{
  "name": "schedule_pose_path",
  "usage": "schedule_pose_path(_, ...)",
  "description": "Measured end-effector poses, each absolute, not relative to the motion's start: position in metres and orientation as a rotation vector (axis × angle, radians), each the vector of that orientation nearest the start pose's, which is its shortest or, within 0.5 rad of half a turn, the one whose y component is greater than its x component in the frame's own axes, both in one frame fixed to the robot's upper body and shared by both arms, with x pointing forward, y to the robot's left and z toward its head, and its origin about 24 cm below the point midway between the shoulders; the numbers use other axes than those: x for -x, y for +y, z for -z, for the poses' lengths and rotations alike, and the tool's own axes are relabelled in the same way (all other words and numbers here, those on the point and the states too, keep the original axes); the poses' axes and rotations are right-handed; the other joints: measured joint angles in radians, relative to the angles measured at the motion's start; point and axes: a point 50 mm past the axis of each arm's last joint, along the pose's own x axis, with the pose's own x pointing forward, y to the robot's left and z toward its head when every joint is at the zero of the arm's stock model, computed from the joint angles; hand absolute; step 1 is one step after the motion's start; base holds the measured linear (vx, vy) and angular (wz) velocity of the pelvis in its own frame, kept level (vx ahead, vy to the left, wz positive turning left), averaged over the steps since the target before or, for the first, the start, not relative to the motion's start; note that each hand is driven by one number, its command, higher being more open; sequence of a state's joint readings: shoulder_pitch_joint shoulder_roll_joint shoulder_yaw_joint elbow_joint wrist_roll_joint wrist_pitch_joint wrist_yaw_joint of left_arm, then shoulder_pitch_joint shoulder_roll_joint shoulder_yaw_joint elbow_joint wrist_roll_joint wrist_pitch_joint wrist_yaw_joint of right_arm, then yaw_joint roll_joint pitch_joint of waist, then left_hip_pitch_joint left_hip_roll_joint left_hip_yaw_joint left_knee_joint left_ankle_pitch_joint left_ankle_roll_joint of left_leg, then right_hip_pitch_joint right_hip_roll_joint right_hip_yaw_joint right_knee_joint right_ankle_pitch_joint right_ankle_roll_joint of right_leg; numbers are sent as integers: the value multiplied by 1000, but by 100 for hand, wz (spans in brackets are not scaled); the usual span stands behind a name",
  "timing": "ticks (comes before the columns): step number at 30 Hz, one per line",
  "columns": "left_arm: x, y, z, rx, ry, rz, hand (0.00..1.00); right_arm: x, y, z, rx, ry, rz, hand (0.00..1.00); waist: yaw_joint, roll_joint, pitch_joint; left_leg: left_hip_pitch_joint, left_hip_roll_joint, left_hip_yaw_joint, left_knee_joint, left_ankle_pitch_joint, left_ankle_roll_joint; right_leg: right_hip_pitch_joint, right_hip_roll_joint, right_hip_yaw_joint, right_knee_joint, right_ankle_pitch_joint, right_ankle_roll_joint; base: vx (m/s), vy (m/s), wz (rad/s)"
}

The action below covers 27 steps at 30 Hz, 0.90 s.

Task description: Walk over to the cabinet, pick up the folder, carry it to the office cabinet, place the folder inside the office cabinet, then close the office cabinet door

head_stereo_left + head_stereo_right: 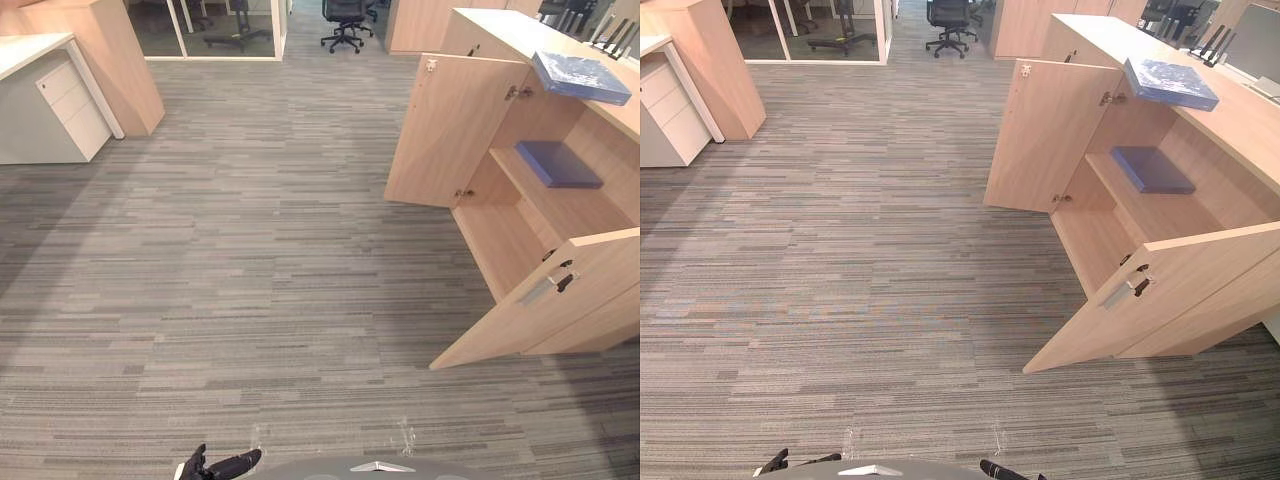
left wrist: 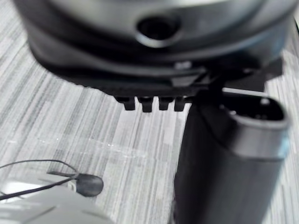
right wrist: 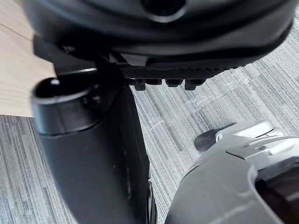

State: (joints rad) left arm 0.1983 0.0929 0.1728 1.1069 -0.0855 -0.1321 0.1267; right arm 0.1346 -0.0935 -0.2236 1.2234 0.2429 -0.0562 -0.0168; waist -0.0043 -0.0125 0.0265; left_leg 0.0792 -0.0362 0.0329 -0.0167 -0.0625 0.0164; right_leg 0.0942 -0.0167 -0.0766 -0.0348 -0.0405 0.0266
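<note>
While the left hand [image 1: 225, 467] and right hand [image 1: 1002, 470] hang relaxed and empty at the near edge, two flat blue folders lie far right: a glossy folder [image 1: 580, 77] atop the cabinet [image 1: 495, 28], a darker folder [image 1: 558, 163] on its shelf [image 1: 590, 205], between far door [image 1: 450, 130] and near door [image 1: 540, 300], both open.

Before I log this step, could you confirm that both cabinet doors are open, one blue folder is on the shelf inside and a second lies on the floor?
Not quite. The second blue folder lies on the cabinet top, not on the floor, as the left eye view shows. Both doors are open, and the other blue folder lies on the shelf inside.
</note>
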Motion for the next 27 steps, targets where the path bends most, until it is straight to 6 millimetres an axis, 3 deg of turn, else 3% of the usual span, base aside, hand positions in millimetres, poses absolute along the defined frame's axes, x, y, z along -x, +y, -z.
schedule_pose_path(12,-39,215,167,45,1154,-422,100,-37,-212,173,-240,1236,471,100,-1,7,10,23,-6,0,-67,59,5,-7,-5,0,-1,13,3,-61,-8,1)
schedule_pose_path(27,-38,214,168,72,1162,-376,100,-41,-212,173,-240,1234,455,100,-5,6,8,17,-7,9,-68,61,6,-5,-4,7,-28,28,3,-23,-3,-1)
